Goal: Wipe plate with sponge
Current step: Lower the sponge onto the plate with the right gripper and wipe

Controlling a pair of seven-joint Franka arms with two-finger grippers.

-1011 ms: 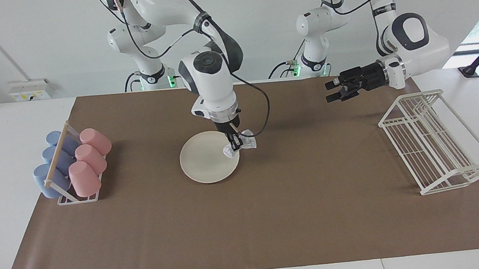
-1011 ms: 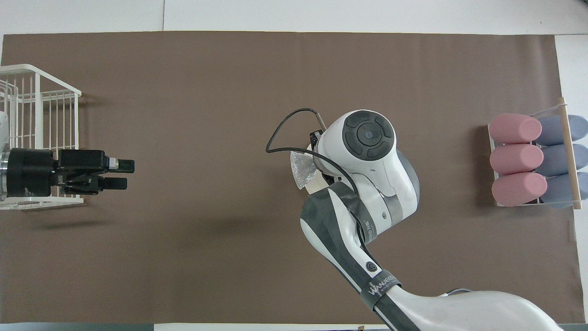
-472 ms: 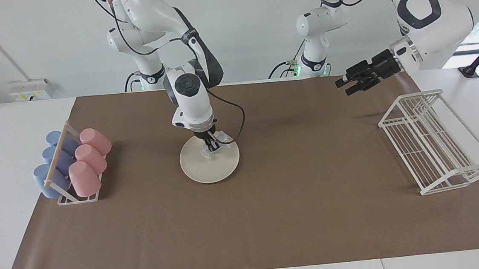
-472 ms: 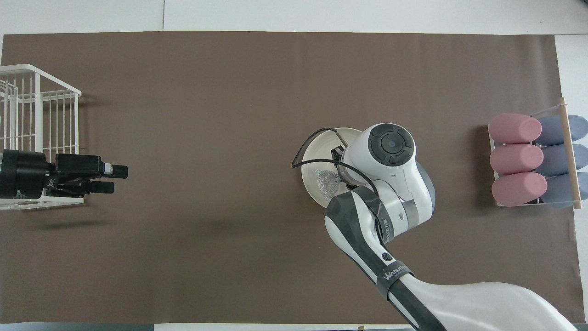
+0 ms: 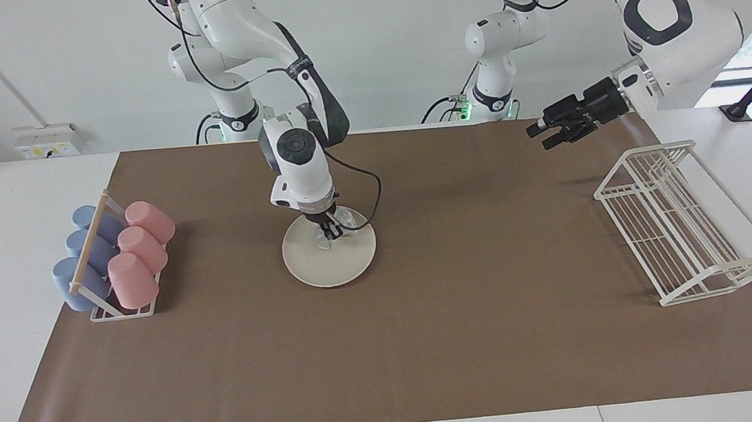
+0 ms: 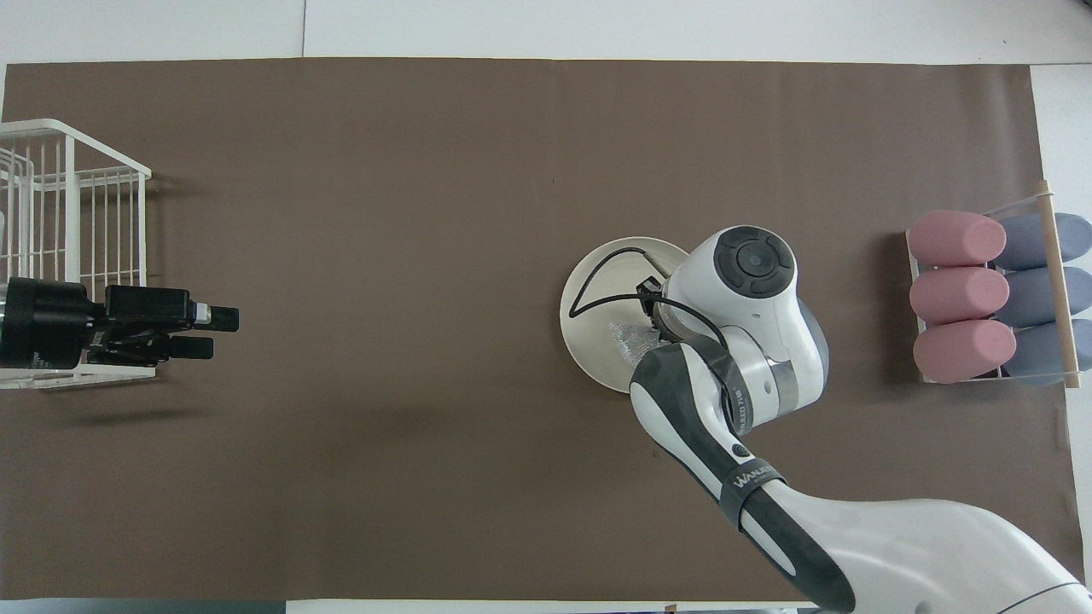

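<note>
The cream-white plate (image 5: 335, 268) (image 6: 597, 294) lies flat on the brown mat, about midway between the two racks. My right gripper (image 5: 326, 236) points down onto the part of the plate nearer the robots. It is shut on the glittery silver sponge (image 5: 346, 219) (image 6: 630, 343), which rests against the plate's surface. In the overhead view the right wrist covers the fingers and part of the plate. My left gripper (image 5: 538, 138) (image 6: 217, 333) waits open and empty, up in the air over the mat beside the wire rack.
A white wire dish rack (image 5: 679, 221) (image 6: 68, 247) stands at the left arm's end of the table. A holder with pink and blue cups (image 5: 115, 258) (image 6: 990, 294) lying on their sides sits at the right arm's end. A black cable loops from the right wrist over the plate.
The right gripper carried the sponge from the plate's rim inward over the plate, toward the cup holder's end. The left arm drew back slightly toward the wire rack, then held still.
</note>
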